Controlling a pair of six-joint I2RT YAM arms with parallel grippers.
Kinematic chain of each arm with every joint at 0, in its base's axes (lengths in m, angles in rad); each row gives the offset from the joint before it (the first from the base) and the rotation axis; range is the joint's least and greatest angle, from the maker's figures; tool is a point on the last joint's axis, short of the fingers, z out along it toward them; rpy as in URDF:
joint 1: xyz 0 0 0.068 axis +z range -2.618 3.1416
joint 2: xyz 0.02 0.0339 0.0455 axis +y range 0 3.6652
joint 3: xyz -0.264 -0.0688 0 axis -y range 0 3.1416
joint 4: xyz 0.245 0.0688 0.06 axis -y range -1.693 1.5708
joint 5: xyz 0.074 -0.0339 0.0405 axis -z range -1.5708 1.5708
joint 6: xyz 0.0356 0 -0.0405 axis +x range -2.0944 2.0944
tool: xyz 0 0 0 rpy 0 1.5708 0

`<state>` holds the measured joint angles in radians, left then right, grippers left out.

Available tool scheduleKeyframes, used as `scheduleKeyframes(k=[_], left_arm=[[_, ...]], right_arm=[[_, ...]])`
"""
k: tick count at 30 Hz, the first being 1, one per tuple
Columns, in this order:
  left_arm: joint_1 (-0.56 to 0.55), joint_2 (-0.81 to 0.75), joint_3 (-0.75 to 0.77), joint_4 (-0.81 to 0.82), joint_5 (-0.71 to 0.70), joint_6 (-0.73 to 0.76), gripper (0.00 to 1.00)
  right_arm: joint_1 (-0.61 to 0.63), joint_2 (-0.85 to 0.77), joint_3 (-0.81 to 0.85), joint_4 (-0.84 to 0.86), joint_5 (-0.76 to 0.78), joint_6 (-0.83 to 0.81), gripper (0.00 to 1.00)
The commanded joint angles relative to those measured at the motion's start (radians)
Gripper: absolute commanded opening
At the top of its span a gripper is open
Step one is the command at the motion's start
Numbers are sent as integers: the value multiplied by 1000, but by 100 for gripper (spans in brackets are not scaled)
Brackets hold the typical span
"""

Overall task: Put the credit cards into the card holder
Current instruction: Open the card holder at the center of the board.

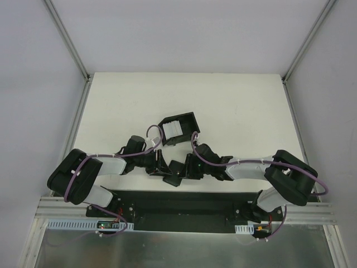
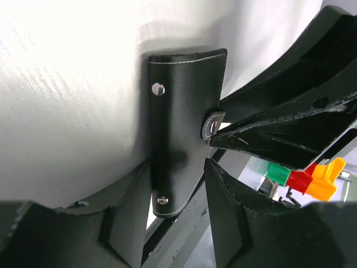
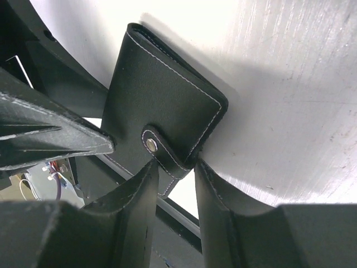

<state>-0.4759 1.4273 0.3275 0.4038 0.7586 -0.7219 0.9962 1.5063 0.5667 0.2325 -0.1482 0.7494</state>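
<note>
The wallet [image 2: 178, 128] is found at the table's near edge, between the two arms, with its flap snapped down. Its left end is straddled by the left claw [image 2: 177, 184], a jaw set part-way in on each side. Whether it is truly pinched cannot be told. The snap tab [image 3: 167, 153] is bracketed from the right by the right claw [image 3: 176, 167], and there too a firm bite cannot be confirmed. The cards [image 1: 174, 132] are seen in the black box [image 1: 189, 120] just beyond, untouched.

Unsnapping is judged to be the step in hand. The body should be clamped hard by the left claw while the tab is peeled outward by the right, gripped close to the stud so the leather is not merely bent.

The table [image 1: 234, 106] is white, smooth and faintly scuffed, so a loosely held wallet could be slid. Pale walls with metal rails are set close on three sides.
</note>
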Motion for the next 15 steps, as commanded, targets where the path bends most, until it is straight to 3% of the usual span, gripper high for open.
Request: scheduleKeyframes(k=[1, 8, 13, 15], left_arm=[[2, 12, -13, -23, -33, 16, 41], [2, -28, 14, -39, -56, 15, 29], [2, 1, 77, -140, -85, 76, 0], [-1, 22, 106, -186, -85, 113, 0]], right_arm=[[2, 45, 4, -56, 12, -2, 35], [1, 35, -5, -62, 12, -10, 35], [2, -24, -10, -55, 15, -91, 36], [1, -67, -5, -59, 15, -143, 38]])
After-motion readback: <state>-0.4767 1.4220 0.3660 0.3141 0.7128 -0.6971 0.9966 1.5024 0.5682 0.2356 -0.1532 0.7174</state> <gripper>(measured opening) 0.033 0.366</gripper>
